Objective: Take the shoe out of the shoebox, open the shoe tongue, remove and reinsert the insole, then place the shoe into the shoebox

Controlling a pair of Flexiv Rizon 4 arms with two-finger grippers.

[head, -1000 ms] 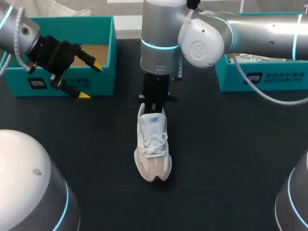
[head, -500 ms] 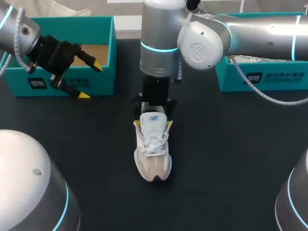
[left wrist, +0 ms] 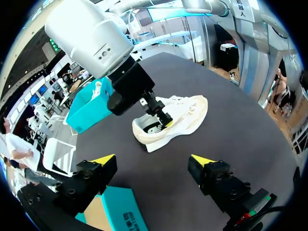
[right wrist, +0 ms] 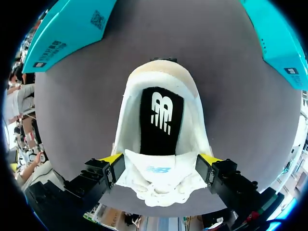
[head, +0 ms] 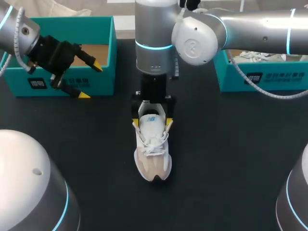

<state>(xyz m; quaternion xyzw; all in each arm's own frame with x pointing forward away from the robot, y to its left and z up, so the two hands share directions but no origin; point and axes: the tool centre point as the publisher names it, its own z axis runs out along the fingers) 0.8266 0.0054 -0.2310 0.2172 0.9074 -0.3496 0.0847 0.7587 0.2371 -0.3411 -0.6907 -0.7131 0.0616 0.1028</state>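
Nearby, a white and beige sneaker [head: 153,149] stands on its sole in the middle of the dark bench [head: 231,159], with its toe pointing toward the robot and its white laces [head: 154,144] crossing the instep. Just behind the laces the tongue [head: 152,119] stands up, and the right wrist view shows the black insole [right wrist: 162,120] lying flat inside the shoe's mouth.

The right arm comes in from the right and reaches to the middle, where the right gripper [head: 153,123] hangs straight down over the heel half of the sneaker. Its fingers [head: 169,124] are spread wide and straddle the shoe at the tongue, with one yellow tip just beside each flank of the upper.

Farther off on the left, the left gripper [head: 91,81] hovers in front of a teal shoebox [head: 101,84]. Its fingers are apart and nothing is between them. That box is open and shows a brown cardboard floor. It sits at the far left of the bench, well apart from the sneaker. A second teal box [head: 269,79] sits at the far right, behind the right arm, with something white inside.
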